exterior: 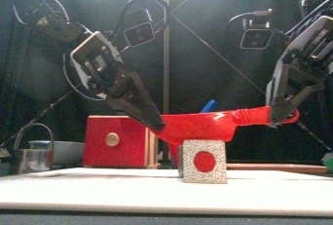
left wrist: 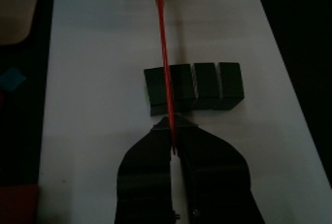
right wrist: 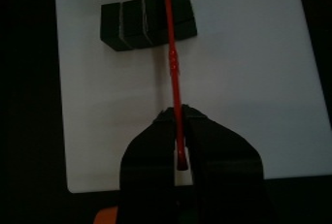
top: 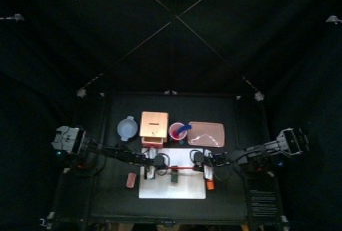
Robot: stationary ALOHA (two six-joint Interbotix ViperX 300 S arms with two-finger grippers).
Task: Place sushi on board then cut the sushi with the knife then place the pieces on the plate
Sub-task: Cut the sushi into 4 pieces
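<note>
Top view v. dim, booth nearly black; flat white cutting board (top: 181, 189) is brightest. Front view lit from above.

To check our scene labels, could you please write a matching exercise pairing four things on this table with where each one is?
Things:
1. red knife
2. wooden box
3. sushi roll
4. pink tray

Places:
A. lying on the white cutting board
B. behind that board, to the right of the red cup in the top view
C. gripped by the left end effector and the right end effector, over the roll
D. behind that board, to the left of the red cup in the top view

Pairs: 1-C; 2-D; 3-A; 4-B
</note>
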